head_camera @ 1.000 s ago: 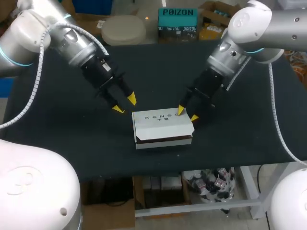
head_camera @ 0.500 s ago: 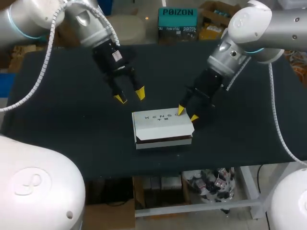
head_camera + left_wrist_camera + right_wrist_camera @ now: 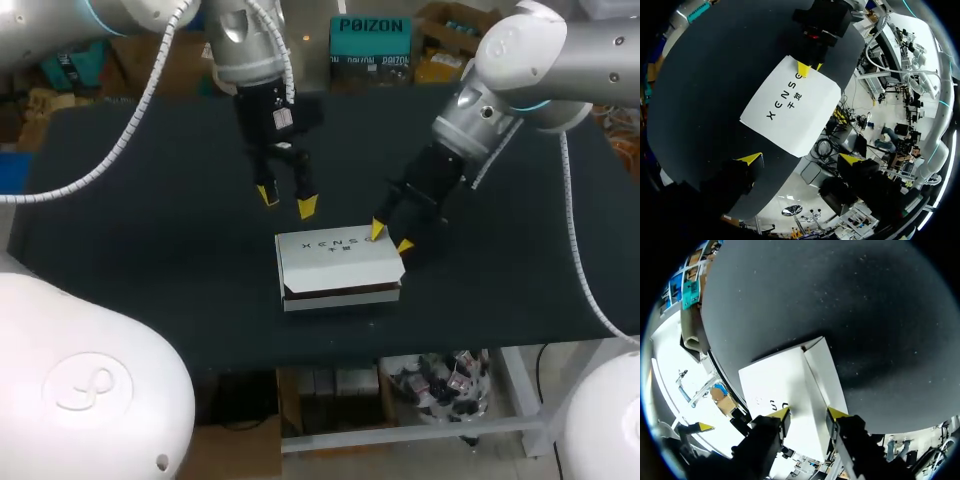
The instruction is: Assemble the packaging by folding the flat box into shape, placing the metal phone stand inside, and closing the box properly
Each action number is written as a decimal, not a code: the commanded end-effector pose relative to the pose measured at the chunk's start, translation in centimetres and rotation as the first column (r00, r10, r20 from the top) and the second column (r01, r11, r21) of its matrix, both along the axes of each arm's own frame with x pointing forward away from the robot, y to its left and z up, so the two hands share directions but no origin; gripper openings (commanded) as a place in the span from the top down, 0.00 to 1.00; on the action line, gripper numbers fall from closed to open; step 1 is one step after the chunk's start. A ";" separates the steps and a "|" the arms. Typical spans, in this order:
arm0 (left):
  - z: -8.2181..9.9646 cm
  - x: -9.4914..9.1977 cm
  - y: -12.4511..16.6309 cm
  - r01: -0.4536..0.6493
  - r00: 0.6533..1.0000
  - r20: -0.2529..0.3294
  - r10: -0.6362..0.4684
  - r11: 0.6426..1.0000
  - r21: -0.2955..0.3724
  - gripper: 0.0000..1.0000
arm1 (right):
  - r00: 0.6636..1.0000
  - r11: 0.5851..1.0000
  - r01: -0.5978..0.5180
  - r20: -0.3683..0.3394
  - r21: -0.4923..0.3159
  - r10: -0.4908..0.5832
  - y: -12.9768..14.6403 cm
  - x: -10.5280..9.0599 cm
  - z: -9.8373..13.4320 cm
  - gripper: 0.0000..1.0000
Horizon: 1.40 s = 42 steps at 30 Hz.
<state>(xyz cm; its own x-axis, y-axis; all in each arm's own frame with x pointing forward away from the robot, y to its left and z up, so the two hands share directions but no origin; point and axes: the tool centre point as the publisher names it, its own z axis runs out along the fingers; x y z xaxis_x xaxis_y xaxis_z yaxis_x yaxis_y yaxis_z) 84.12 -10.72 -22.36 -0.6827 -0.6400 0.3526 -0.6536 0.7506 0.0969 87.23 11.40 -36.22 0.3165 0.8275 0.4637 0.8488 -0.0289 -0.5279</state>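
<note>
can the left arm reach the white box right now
Probably yes: the left gripper hangs open just beyond the white box with nothing between them; the right gripper occupies only its far right corner.

A table (image 3: 130,250) draped in dark cloth stands on a white frame.
</note>
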 end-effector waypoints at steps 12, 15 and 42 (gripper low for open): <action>-1.2 -1.9 -0.3 0.199 0.942 0.266 -0.207 0.978 0.055 0.00 | 1.000 1.000 -0.001 -0.002 -0.001 0.001 0.1 0.0 0.0 0.52; -1.8 -2.1 -0.7 0.227 0.925 0.297 -0.236 0.972 0.065 0.00 | 1.000 1.000 -0.001 -0.002 -0.001 0.001 0.1 0.0 0.0 0.52; -4.5 -2.1 -0.7 0.307 0.883 0.319 -0.345 0.937 0.163 0.00 | 1.000 1.000 -0.001 -0.002 -0.001 0.001 0.1 0.0 0.0 0.54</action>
<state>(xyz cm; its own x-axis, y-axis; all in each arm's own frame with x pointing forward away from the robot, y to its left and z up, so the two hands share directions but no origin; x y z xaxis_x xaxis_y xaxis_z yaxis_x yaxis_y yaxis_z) 83.19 -11.93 -26.39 -0.8616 -0.5002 0.0865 -0.4896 0.8639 0.1186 87.23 11.40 -36.20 0.3165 0.8274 0.4639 0.8490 -0.0290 -0.5276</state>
